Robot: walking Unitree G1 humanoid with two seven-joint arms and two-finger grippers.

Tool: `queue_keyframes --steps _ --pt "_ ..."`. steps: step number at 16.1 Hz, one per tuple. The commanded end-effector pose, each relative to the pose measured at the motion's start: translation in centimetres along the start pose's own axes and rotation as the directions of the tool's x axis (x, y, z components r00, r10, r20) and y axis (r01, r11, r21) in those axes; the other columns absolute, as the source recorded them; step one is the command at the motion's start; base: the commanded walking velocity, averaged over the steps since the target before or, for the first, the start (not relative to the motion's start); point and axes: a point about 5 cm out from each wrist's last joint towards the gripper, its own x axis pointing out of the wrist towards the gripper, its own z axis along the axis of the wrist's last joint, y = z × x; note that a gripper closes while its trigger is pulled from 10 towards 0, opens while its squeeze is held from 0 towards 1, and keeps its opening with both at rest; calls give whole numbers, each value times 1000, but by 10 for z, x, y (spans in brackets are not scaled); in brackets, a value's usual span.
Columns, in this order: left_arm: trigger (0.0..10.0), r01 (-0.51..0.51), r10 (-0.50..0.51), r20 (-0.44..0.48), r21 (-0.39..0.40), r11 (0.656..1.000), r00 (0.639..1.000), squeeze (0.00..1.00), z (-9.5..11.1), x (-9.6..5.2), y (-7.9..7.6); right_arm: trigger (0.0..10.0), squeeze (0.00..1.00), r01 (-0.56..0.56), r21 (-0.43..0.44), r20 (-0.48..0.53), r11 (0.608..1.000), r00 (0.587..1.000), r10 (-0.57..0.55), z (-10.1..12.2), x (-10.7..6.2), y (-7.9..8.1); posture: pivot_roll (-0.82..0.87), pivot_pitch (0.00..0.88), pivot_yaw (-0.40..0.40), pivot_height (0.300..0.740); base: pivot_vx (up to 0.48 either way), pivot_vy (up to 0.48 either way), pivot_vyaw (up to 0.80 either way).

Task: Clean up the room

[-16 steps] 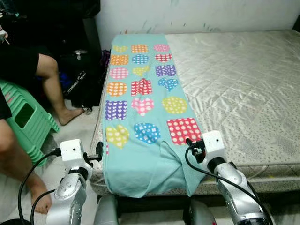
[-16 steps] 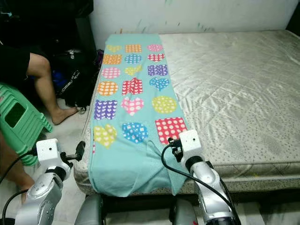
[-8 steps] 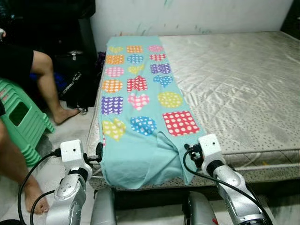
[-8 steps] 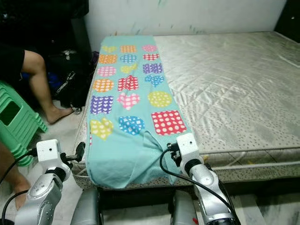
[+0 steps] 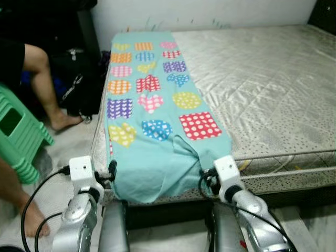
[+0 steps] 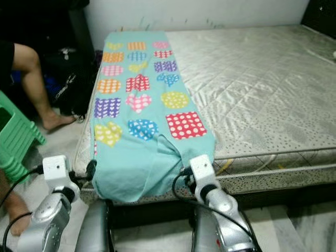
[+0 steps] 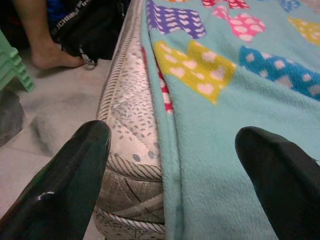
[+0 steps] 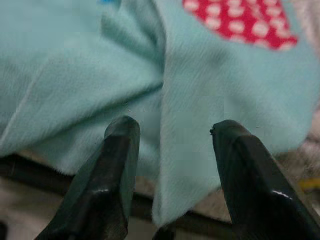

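Since a second ago I had sunk lower: the bed sat higher in view and both wrists lower. The fleece blanket point(image 5: 152, 105), teal with bright dotted hearts, ran lengthwise along the mattress's point(image 5: 273, 89) left edge, its hem draping the near corner. My right gripper point(image 8: 170, 150) was nearer, fingers spread just before the hanging hem; left gripper point(image 7: 170, 165) spread at the mattress edge.

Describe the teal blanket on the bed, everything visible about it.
The teal blanket looks like soft fleece, printed with rows of bright hearts, circles and squares with dots and checks. It lies flat in a long strip along the mattress's left side, its plain, rumpled near end hanging over the foot edge. Both open grippers, left and right, face that end.
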Motion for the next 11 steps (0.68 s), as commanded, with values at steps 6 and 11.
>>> queue_keyframes --steps 6,11 --pt "10000 33 -33 6 7 999 999 0 9 9 -10 10000 0 -12 54 -1 998 1000 13 28 29 30 -115 33 63 492 0 0 0" --pt "10000 26 -26 17 9 1000 999 0 12 11 -10 8000 0 56 68 32 996 998 -58 34 32 34 -108 26 61 492 0 0 0"
